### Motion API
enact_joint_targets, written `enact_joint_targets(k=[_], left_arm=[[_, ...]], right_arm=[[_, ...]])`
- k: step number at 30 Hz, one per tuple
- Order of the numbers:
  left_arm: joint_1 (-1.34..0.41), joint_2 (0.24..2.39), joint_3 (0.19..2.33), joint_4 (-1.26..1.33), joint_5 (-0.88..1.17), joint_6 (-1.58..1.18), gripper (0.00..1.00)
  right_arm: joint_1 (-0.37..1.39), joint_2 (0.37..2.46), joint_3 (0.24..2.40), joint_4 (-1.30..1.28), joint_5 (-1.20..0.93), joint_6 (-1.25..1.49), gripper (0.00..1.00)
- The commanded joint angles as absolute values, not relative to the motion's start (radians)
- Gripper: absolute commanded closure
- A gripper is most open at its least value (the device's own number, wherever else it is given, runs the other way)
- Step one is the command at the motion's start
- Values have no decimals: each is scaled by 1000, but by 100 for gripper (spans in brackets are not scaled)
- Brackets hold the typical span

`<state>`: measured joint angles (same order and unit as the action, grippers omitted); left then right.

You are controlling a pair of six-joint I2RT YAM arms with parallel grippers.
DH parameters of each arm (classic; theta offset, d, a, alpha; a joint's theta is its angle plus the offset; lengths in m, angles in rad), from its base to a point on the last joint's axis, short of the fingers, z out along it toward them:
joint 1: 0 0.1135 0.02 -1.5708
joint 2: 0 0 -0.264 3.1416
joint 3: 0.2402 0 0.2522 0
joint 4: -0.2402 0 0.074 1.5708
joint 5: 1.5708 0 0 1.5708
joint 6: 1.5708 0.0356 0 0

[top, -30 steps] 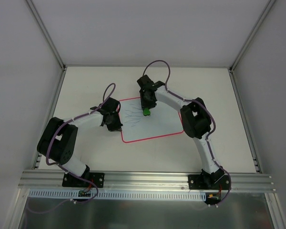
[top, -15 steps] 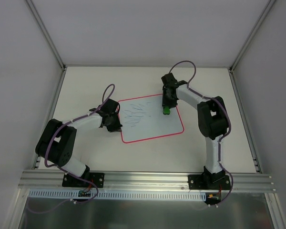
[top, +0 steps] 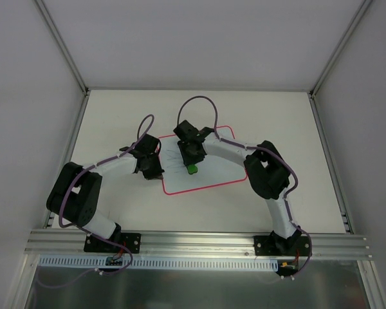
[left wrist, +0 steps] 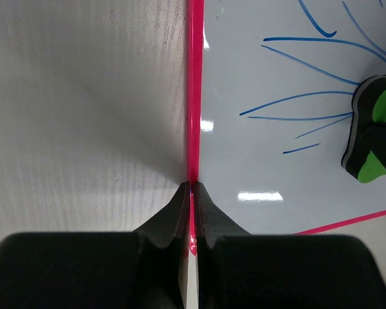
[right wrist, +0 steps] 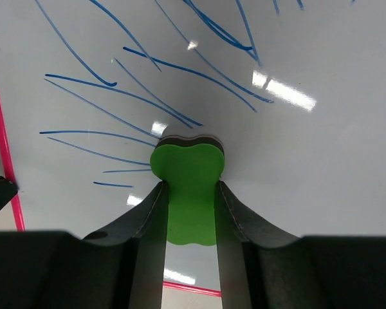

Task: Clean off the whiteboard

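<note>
The whiteboard [top: 213,175], pale with a red rim, lies flat on the table and carries blue pen strokes [right wrist: 180,71] on its left half. My left gripper [top: 158,170] is shut on the board's left edge; in the left wrist view the red rim [left wrist: 194,96] runs between the closed fingertips of the left gripper [left wrist: 192,187]. My right gripper [top: 192,165] is shut on a green eraser block [right wrist: 188,168] with a dark felt base, pressed on the board just below the strokes. The eraser [left wrist: 381,109] also shows at the right of the left wrist view.
The white table [top: 122,116] is boxed in by white walls and metal posts. An aluminium rail [top: 199,243] with both arm bases runs along the near edge. A purple cable [top: 199,102] loops over the right wrist.
The right gripper swept the eraser from the board's middle to its right edge, then back to the left-centre, slightly nearer me. The left gripper has stayed clamped on the rim.
</note>
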<state>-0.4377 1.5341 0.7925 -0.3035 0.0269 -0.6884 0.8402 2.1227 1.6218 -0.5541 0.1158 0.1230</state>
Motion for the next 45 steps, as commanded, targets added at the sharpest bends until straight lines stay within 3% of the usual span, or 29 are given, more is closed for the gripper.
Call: enact_joint_targets(k=[1, 9, 15, 34, 45], left_arm=[[-437, 1545, 741, -413, 25, -653, 100], [-448, 1517, 678, -403, 67, -647, 100], [-453, 1500, 663, -403, 74, -643, 100], [-456, 1520, 690, -368, 58, -663, 100], [-456, 1516, 681, -348, 60, -664, 100]], right_arm=[[786, 2161, 1559, -647, 106, 152, 100], [585, 2077, 1465, -641, 196, 156, 100], [543, 2161, 1623, -687, 232, 143, 100], [920, 2256, 1720, -709, 11, 86, 100], [675, 2105, 1505, -707, 261, 193, 100]])
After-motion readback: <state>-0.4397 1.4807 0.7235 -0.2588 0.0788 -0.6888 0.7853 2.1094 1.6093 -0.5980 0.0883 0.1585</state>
